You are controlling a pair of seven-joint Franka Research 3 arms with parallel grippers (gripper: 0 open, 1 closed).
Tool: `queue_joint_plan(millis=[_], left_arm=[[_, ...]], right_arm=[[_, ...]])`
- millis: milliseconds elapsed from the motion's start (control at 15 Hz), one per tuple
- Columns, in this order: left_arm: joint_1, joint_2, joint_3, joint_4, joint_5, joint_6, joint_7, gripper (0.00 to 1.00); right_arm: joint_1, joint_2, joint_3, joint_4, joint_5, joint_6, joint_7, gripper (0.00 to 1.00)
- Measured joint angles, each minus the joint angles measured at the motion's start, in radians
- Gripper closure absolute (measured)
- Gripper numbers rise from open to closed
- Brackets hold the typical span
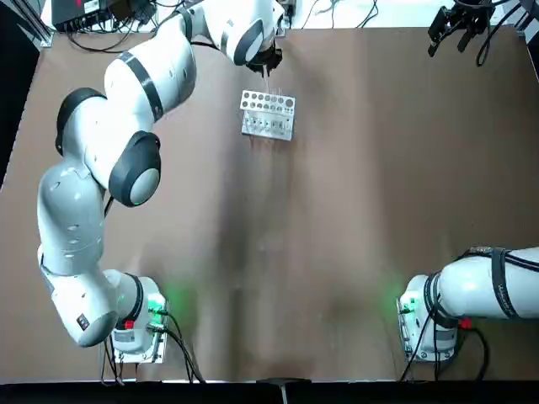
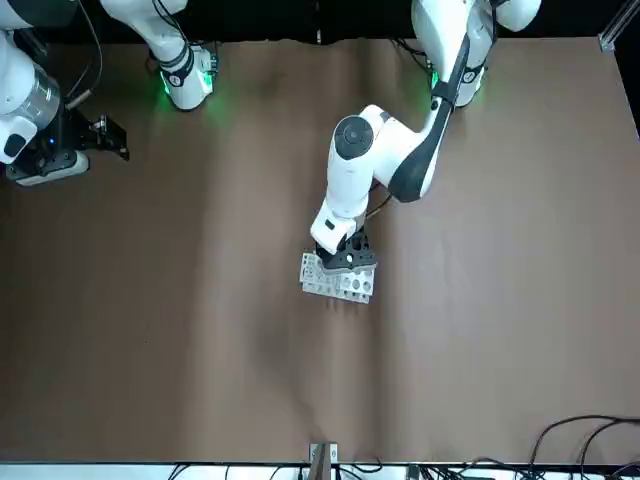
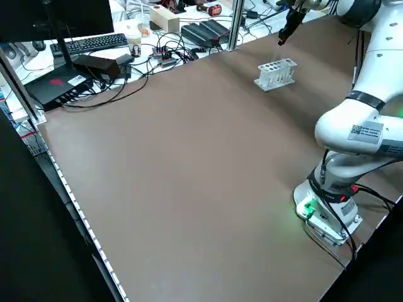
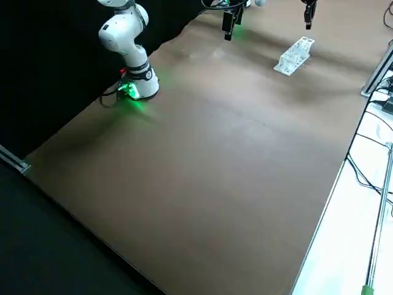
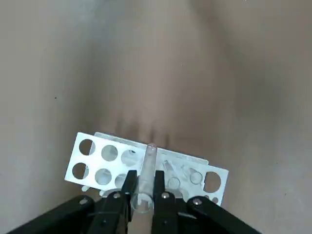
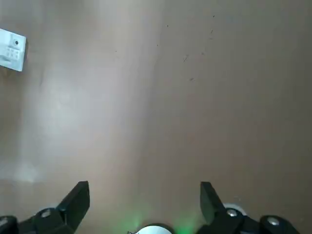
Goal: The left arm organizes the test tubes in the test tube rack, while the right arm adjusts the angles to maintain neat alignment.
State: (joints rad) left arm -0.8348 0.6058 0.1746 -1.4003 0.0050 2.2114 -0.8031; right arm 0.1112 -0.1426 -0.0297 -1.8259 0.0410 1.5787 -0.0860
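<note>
Your left gripper (image 5: 145,187) pinches a slim, glassy test tube (image 5: 147,178) over the smooth white rack (image 5: 100,163), a rectangular plate of round holes above a lower tier. From overhead, the rack sits at twelve o'clock on the matte brown tabletop (image 1: 337,210). More clear, round-mouthed tubes (image 5: 171,176) stand in it. Your right gripper (image 6: 145,202), black and blocky, hangs spread at one o'clock.
</note>
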Motion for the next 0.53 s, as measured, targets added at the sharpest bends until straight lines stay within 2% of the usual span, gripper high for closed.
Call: queue_joint_plan(millis=[533], left_arm=[[-0.002,-0.001,-0.004,0.010,0.000,-0.032,0.000,0.82]], right_arm=[[0.000,0.000,0.000,0.000,0.000,0.000,0.000,0.00]])
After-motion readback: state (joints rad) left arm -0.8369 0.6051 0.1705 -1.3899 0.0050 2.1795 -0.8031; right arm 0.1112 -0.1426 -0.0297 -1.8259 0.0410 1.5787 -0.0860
